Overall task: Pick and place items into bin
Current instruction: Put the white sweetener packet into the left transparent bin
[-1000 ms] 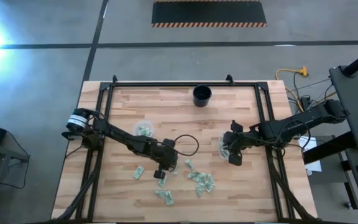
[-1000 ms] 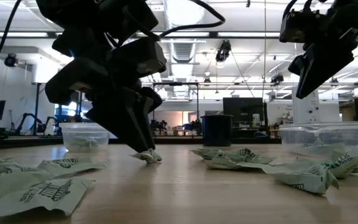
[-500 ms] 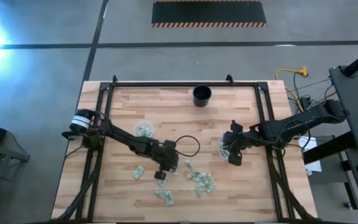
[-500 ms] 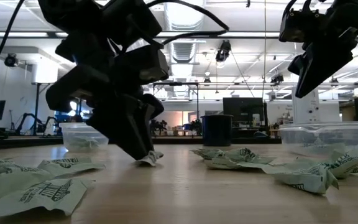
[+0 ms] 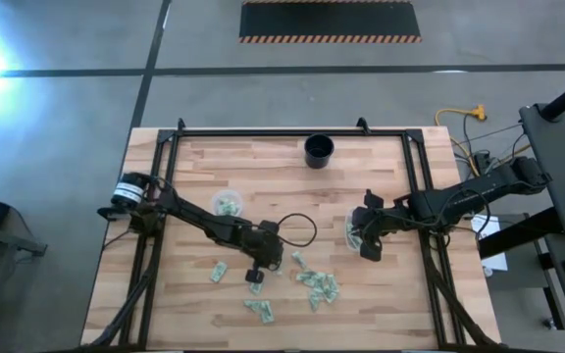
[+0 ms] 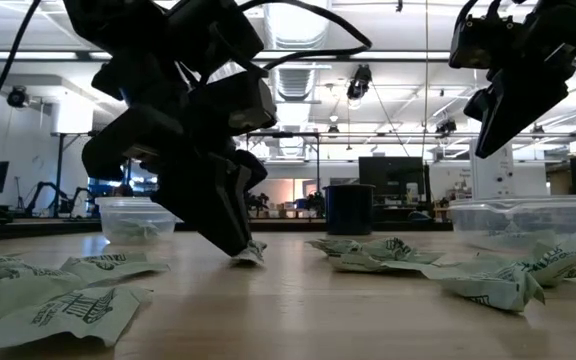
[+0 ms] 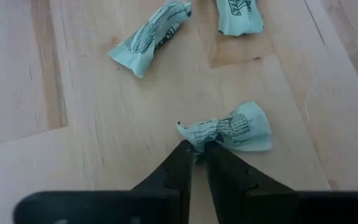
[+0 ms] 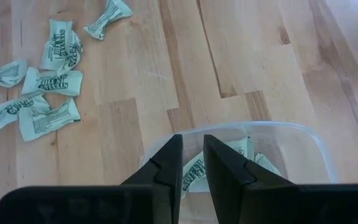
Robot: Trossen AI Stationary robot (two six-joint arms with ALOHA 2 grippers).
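On the wooden worktop (image 5: pixel 381 294) the left arm reaches toward the middle, nearer to the loose packets than the right arm. Its left end effector (image 7: pixel 197 149) is pinched together on the twisted end of one packet (image 7: pixel 232 129), whose long axis runs sideways off the fingertips. The right end effector (image 8: pixel 192 163) hangs over a clear tub (image 8: pixel 303 140), fingers narrowly apart and empty.

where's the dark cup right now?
High view: the dark cup stands at the table's far edge, about midway across, apart from both clear tubs and every packet.
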